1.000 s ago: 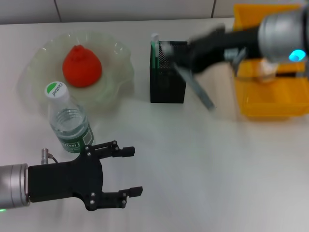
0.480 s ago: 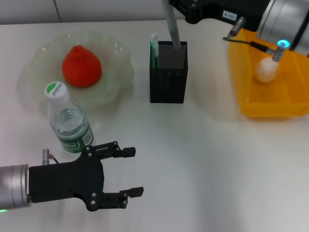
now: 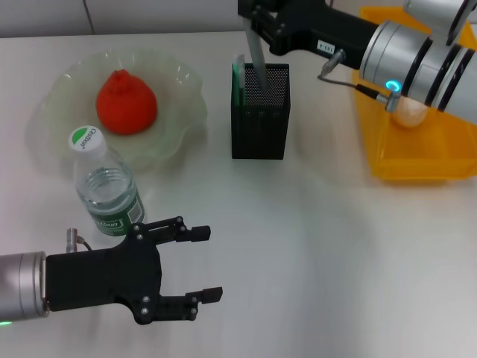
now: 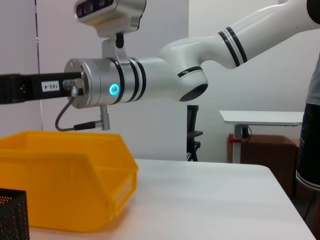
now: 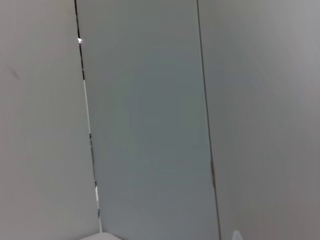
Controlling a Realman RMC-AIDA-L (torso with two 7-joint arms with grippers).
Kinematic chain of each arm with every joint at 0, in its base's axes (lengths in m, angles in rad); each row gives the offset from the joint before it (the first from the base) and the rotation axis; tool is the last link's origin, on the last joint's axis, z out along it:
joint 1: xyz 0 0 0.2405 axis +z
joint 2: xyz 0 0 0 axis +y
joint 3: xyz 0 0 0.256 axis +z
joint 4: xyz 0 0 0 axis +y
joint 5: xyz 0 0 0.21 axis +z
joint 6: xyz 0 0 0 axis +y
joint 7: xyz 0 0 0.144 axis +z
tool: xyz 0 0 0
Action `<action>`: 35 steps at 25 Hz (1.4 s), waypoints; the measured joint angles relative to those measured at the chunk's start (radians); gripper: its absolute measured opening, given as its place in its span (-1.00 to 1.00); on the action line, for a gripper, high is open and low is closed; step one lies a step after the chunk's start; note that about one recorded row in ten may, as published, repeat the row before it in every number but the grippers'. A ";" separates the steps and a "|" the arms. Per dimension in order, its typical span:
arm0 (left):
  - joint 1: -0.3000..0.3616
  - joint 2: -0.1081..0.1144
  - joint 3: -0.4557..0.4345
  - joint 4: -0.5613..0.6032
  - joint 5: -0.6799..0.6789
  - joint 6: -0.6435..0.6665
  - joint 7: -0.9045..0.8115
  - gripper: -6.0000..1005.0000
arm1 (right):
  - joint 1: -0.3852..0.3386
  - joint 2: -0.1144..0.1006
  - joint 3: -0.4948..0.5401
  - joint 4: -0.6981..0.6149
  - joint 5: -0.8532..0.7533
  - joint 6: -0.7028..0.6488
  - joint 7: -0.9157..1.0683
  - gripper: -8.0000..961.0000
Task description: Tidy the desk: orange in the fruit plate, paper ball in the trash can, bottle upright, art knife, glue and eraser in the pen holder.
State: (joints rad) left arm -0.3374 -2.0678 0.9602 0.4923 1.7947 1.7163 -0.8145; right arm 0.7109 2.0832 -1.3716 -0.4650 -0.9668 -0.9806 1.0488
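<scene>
One orange [image 3: 125, 102], one bottle [image 3: 104, 190], one pen holder [image 3: 260, 110], two tools.

Right tool [image 3: 252, 16] fingertips cut off by frame top; grip unclear

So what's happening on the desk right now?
The right gripper is lowering the art knife into the pen holder; its tip is already inside. The left gripper hovers open near the table's front, beside the upright bottle. The orange sits in the fruit plate, and the paper ball lies in the yellow bin.
</scene>
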 joint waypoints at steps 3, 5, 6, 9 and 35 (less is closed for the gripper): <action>0.002 0.000 0.001 0.000 0.000 0.002 0.000 0.57 | -0.003 0.002 -0.007 0.002 -0.003 -0.004 -0.002 -0.48; 0.004 0.000 0.001 0.001 0.000 0.004 0.000 0.57 | -0.011 0.004 -0.007 -0.002 -0.004 -0.006 -0.003 -0.46; 0.004 0.000 0.001 0.001 0.000 0.004 0.000 0.57 | -0.016 0.004 -0.007 -0.002 -0.004 -0.008 -0.003 -0.46; 0.008 0.001 0.003 0.001 0.000 0.010 0.000 0.57 | -0.053 0.002 -0.016 -0.021 -0.006 -0.034 -0.003 -0.44; 0.067 0.009 0.003 0.011 0.000 0.036 0.034 0.57 | -0.526 -0.061 0.423 -0.125 -0.685 -0.888 -0.235 0.76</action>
State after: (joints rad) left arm -0.2699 -2.0591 0.9633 0.5033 1.7947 1.7519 -0.7804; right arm 0.1853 2.0221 -0.9488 -0.5904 -1.6522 -1.8686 0.8140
